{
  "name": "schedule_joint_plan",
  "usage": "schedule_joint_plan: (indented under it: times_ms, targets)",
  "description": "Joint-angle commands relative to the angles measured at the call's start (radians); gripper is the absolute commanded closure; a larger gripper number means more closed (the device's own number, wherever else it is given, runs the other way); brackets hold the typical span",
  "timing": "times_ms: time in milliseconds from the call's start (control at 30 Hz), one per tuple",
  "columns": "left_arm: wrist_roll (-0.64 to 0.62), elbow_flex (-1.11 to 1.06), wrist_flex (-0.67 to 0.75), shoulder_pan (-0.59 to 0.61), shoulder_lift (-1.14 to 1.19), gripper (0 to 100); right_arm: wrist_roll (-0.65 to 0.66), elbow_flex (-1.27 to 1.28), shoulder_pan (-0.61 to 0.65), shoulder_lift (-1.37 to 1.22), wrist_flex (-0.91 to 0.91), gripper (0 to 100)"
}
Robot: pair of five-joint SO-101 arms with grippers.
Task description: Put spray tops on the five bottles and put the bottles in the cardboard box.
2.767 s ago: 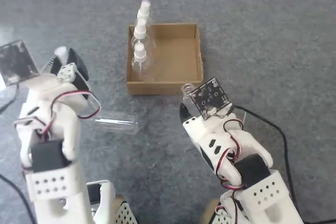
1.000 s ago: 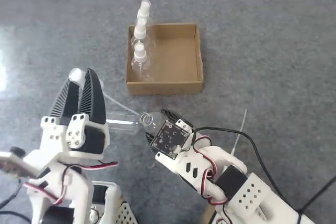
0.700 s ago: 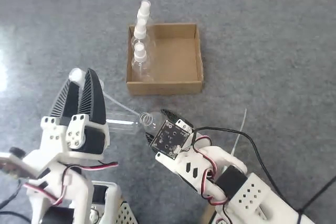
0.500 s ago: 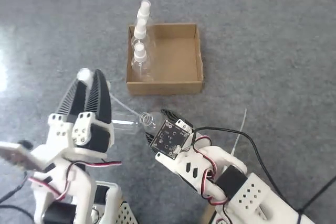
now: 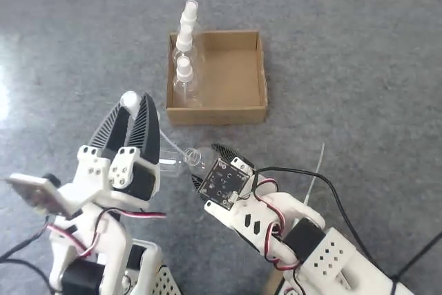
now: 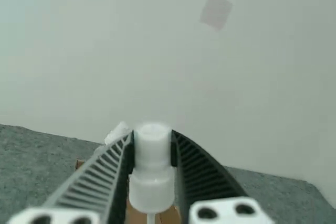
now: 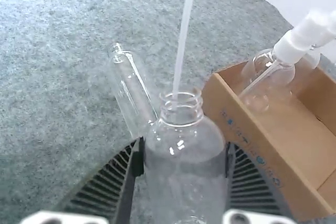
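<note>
1 raised left gripper (image 5: 137, 101) pinches spray top (image 6: 152, 166); right gripper (image 7: 182, 160) clamps bottle (image 7: 180, 127).

Counter (image 5: 359, 67): grey, carpet-like covering throughout. A cardboard box (image 5: 217, 114) sits at far centre, open side up. One clear bottle (image 7: 131, 90) lies on its side, near and left of the box, uncapped. A thin white tube (image 5: 314, 170) lies loose at near right, well apart from the box.

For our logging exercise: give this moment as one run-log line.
left gripper: shut on spray top; right gripper: shut on open bottle; tube: at neck; cardboard box: capped bottles inside
</note>
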State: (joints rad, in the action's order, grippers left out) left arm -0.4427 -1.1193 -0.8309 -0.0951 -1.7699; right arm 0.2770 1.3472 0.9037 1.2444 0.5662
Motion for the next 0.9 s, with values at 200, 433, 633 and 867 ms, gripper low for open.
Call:
schedule_joint_plan:
  times_ms: [200,433,633,867]
  targets:
    - [0.012,-0.021,0.015,-0.034,-0.005,98,-0.054,-0.04,-0.059,0.03,-0.067,83.3]
    - [0.077,-0.045,0.015,-0.133,-0.006,99,-0.078,-0.04,-0.065,0.03,-0.067,83.3]
    - [0.075,-0.059,0.014,-0.133,-0.005,99,-0.078,-0.04,-0.065,0.031,-0.067,83.3]
    - [0.126,-0.099,0.009,-0.143,-0.003,99,-0.078,-0.006,-0.067,0.156,-0.059,83.3]
